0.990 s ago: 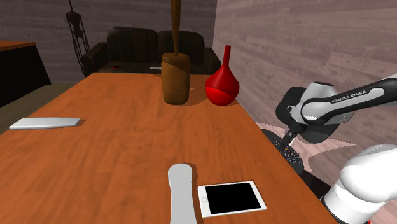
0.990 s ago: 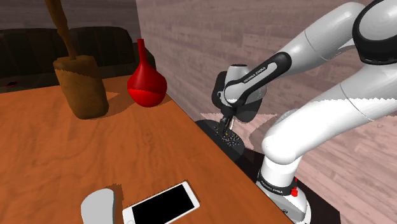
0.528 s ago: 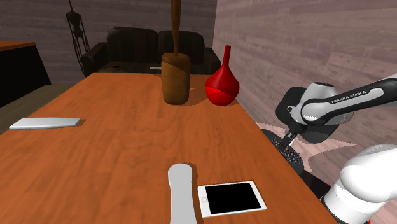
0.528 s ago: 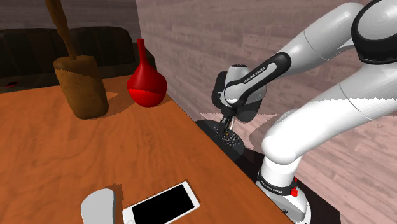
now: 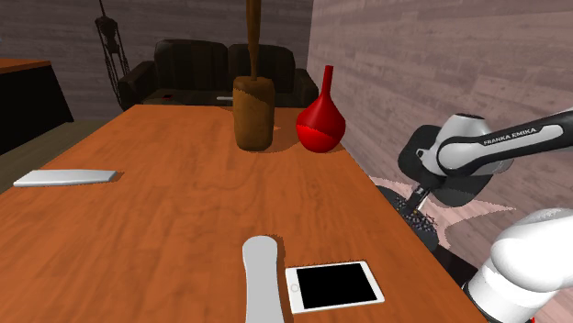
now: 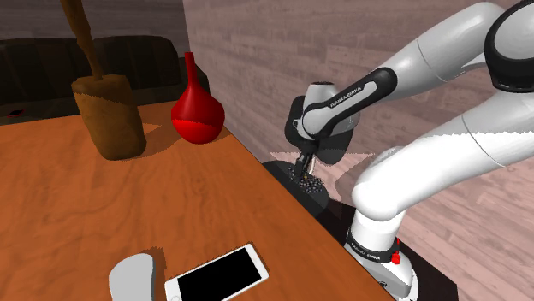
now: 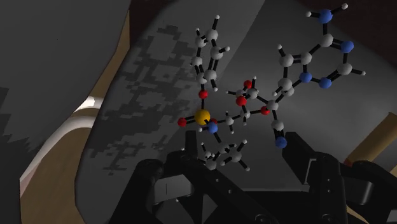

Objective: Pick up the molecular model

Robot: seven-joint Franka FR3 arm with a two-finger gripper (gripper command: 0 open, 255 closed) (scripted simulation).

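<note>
step: lining up the grasp | gripper [image 7: 249,183]: spread open, seemingly touching nothing | molecular model [image 7: 245,102]: lying on dark grey surface [image 7: 114,114] just off table [image 5: 184,220] edge, lower cluster inside the opening | advice: centre on dense middle, close gently, spare thin outer rings

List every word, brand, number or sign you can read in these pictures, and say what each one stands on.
"FRANKA EMIKA": on the white forearm of the arm, readable in the shoulder view and the second exterior view.
Dark lettering on the arm's base: too small to read.
Phone: black screen, no text.
</note>
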